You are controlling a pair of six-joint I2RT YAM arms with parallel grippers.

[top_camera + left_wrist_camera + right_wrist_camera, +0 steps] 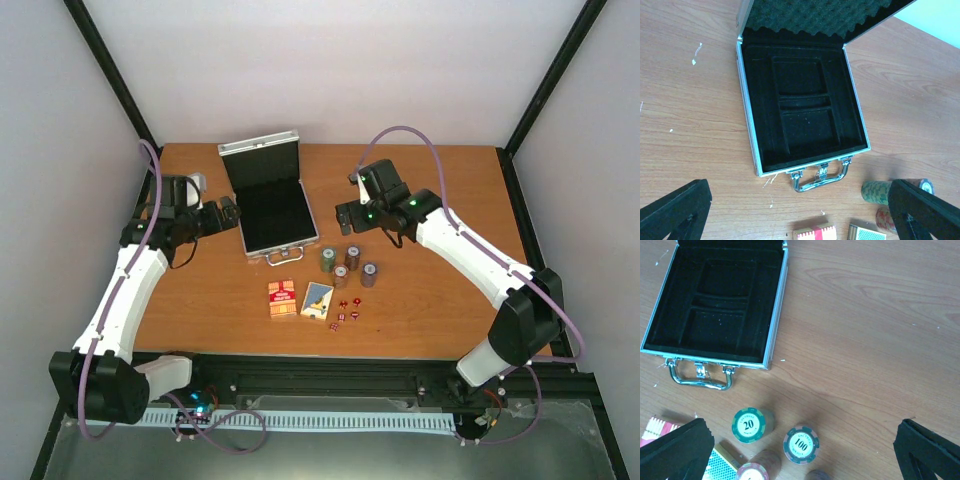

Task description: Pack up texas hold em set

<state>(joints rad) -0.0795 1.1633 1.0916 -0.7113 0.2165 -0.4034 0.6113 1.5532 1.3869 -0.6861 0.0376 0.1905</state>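
white arm links (125, 290), black joints (525, 320), purple cables (404, 128)

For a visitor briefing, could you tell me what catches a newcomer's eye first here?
The open silver briefcase, black lining empty, sits toward the back of the table between the left gripper and right gripper, both open. Nearer the arms stand four chip stacks, then two card decks and tiny red dice.

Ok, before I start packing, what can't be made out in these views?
- Dice: top view only, too small to read faces.
- Red deck: right wrist view, cut by left edge and covered by a jaw.
- Two chip stacks: right wrist view, cut off by bottom edge, values unreadable.
- Case lid: left wrist view, cut off by top edge.
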